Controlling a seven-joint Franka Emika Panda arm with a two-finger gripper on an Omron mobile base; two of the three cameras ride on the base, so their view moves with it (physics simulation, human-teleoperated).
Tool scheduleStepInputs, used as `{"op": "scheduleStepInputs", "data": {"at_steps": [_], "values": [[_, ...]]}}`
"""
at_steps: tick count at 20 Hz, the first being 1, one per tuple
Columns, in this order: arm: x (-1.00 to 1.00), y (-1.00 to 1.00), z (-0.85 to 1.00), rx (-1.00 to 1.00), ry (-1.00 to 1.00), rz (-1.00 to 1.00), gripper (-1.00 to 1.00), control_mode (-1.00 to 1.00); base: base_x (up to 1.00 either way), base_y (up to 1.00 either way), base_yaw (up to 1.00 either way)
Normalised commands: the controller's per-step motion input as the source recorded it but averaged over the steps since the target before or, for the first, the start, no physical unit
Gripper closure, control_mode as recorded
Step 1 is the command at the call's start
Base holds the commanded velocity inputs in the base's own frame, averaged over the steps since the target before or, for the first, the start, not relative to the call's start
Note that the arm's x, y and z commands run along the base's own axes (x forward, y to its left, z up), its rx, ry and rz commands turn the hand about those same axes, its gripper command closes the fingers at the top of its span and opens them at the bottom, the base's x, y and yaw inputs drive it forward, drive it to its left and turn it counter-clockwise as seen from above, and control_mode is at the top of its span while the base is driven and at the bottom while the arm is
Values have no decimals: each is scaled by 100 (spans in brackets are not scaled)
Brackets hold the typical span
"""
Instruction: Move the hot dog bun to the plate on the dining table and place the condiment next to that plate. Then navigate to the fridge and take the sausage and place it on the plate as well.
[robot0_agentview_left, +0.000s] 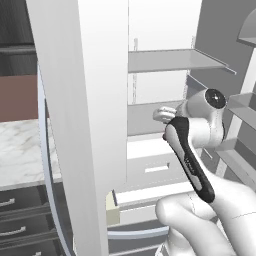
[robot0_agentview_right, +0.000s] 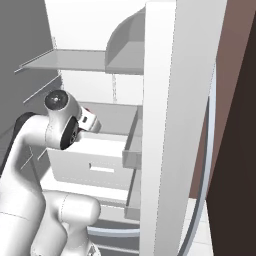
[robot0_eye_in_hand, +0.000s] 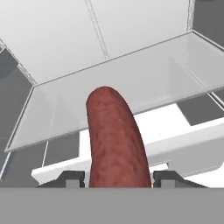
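The sausage (robot0_eye_in_hand: 114, 140) is sitting right between the gripper (robot0_eye_in_hand: 118, 179) fingers in the hand view, with the jaws clamped on its lower end, one dark tip on each side. It's a fat rounded cylinder with a domed end, dark red-brown with a mottled, slightly bumpy skin, and it sticks up away from the hand, leaning a little. Behind it there's a flat glass shelf (robot0_eye_in_hand: 131, 83), see-through with a thin pale edge, and below that a smooth white drawer (robot0_eye_in_hand: 183, 144) front. All of this is inside the fridge (robot0_agentview_left: 82, 125), which is open: the left base view has a tall flat matte white door panel standing on edge close to the camera, a thin shelf up top and boxy white drawers with slot handles lower down. The arm (robot0_agentview_left: 192, 155) is glossy white and rounded, with a dark band along the forearm, reaching into the middle compartment. To the left of the fridge there's a bit of white, grey-veined marble counter (robot0_agentview_left: 20, 150) over dark drawers with metal handles.
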Motion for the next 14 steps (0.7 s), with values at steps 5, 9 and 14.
{"op": "scheduleStepInputs", "data": {"at_steps": [5, 9, 14], "values": [[-69, 0, 63, -4, 0, 6, 100, -100, 0, 0, 0], [-81, 0, 60, -5, 0, 0, 100, -100, 0, 0, 0], [-87, 0, 41, -5, 0, 0, 100, -100, 0, 0, 0]]}}
